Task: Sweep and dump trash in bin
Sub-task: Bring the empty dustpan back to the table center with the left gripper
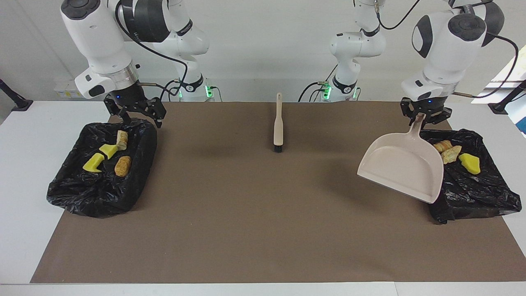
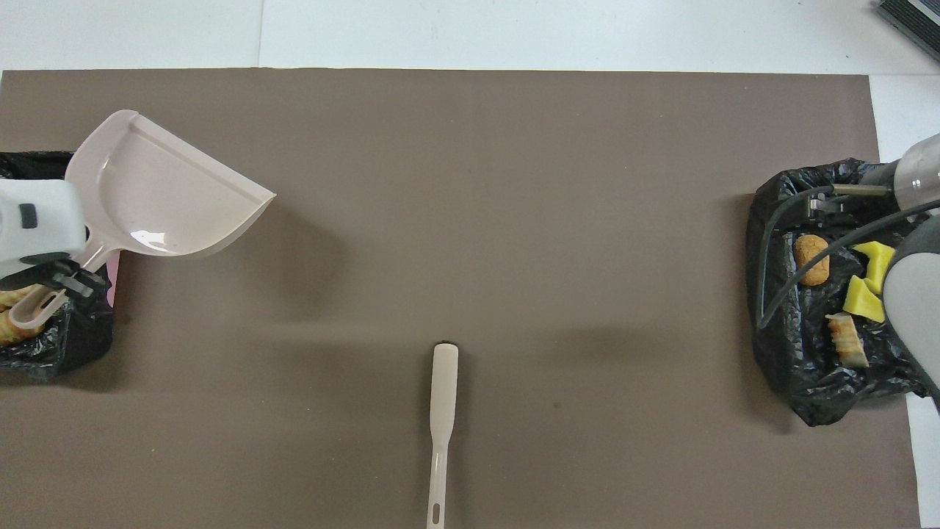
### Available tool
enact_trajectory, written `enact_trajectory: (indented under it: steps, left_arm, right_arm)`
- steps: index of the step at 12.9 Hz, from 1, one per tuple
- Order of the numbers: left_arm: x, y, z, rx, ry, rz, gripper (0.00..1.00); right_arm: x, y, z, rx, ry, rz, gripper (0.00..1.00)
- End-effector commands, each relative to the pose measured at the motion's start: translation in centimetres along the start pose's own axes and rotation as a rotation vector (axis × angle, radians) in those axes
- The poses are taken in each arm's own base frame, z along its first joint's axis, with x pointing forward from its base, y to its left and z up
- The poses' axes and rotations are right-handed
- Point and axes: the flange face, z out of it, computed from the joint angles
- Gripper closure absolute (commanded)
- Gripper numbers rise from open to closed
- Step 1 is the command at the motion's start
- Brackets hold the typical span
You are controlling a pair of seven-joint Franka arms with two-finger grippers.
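My left gripper [image 1: 425, 117] is shut on the handle of the beige dustpan [image 1: 400, 166]. The pan hangs empty and tilted over the mat, beside the black-bagged bin [image 1: 476, 197] at the left arm's end. In that bin lie two pastry-like trash lumps [image 1: 448, 151] and a yellow chunk [image 1: 469, 163]. Open and holding nothing, my right gripper [image 1: 137, 115] hovers over the robot-side edge of the other bagged bin [image 1: 82, 197]. This bin holds two yellow chunks [image 1: 93, 163] and two pastry lumps [image 1: 122, 165]. The overhead view shows the dustpan [image 2: 161, 198] and the left gripper [image 2: 51, 275].
A beige brush [image 1: 278, 123] with black bristles lies on the brown mat [image 1: 246, 213], midway between the arms and close to the robots, its handle pointing at them. White table [image 1: 24, 164] borders the mat at both ends.
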Motion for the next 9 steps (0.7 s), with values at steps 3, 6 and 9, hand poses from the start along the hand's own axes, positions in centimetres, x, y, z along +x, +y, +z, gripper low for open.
enact_trajectory:
  steps: [3,6,9]
  left_arm:
    - [5.4,7.9,-0.4,-0.077,0.091,-0.158,1.0]
    - [9.3,13.4,-0.4,-0.141,0.141,-0.275,1.0]
    - [13.6,18.4,0.1,-0.194,0.143,-0.34,1.0]
  right_arm:
    - [-1.5,1.4,-1.5,0.021,-0.024,0.03,0.0]
    - [-2.2,1.2,-2.8,0.024,-0.003,0.021,0.0]
    - [-2.4,0.8,-3.1,0.025,0.001,0.015,0.0]
